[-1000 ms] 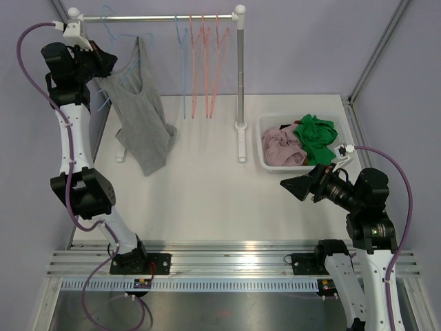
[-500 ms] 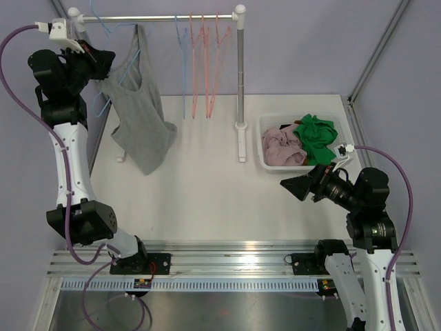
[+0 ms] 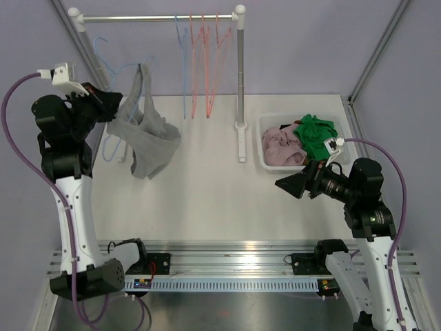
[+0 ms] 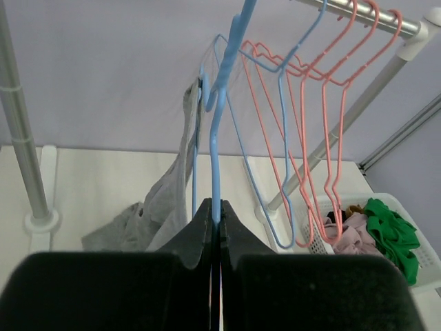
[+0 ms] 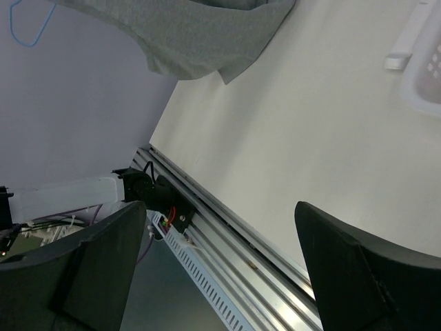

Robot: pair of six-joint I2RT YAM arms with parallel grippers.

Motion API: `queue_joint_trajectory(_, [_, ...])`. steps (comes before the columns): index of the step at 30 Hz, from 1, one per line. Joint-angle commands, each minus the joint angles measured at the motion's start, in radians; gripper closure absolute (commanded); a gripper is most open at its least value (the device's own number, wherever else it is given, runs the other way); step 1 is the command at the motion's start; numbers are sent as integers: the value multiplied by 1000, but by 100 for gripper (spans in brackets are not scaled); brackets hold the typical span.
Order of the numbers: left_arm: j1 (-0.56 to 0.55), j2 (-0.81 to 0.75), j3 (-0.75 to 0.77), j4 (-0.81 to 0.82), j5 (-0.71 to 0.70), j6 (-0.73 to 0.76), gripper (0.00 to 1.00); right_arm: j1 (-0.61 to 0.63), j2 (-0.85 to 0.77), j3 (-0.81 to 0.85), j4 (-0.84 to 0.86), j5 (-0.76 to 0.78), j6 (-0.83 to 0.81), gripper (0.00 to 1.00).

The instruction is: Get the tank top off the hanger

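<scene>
Grey tank top hangs on blue hanger, lower part bunched low over tabletop, rear-left. L pincer is clamped tight on the hanger's wire. Hook sits below rack rail, apart from it. R pincer is wide and empty, above tabletop, just in front of white basket w/ pink and green clothes. Pink hangers are on the rail.
</scene>
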Motion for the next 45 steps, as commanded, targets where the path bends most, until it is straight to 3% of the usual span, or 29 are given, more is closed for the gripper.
queue_joint_trajectory(1, [-4, -160, -98, -66, -8, -79, 100, 27, 39, 56, 43, -92, -20, 3])
queue_joint_trajectory(5, [-10, -421, -297, -80, 58, -144, 100, 28, 39, 21, 152, -195, 75, 0])
queue_joint_trajectory(8, [-12, -523, -411, -177, 90, -156, 100, 28, 17, -42, 267, -231, 170, 1])
queue_joint_trajectory(13, [-12, -702, -606, -250, 225, -208, 100, 40, -6, -140, 422, -183, 279, 1])
queue_joint_trajectory(16, [-50, -763, -739, -289, 258, -210, 100, 126, 34, -198, 499, -99, 316, 1])
queue_joint_trajectory(19, [-94, -765, -807, -356, 233, -144, 100, 311, 123, -215, 517, 73, 272, 1])
queue_joint_trajectory(23, [-142, -751, -901, -284, 313, -187, 100, 543, 273, -214, 568, 394, 212, 1])
queue_joint_trajectory(27, [-232, -725, -967, -153, 356, -266, 100, 691, 458, -218, 744, 596, 191, 5])
queue_joint_trajectory(32, [-349, -730, -1033, -27, 331, -337, 100, 784, 675, -159, 781, 823, 102, 17])
queue_joint_trajectory(37, [-377, -745, -1077, 41, 316, -377, 100, 786, 821, -136, 844, 840, 50, 26])
queue_joint_trajectory(38, [-377, -744, -1089, 55, 316, -382, 100, 786, 838, -123, 848, 843, 36, 36])
queue_joint_trajectory(41, [-378, -736, -1097, 64, 313, -377, 100, 787, 888, -110, 861, 845, 33, 49])
queue_joint_trajectory(45, [-380, -724, -1094, 81, 317, -377, 100, 786, 917, -114, 910, 808, 53, 50])
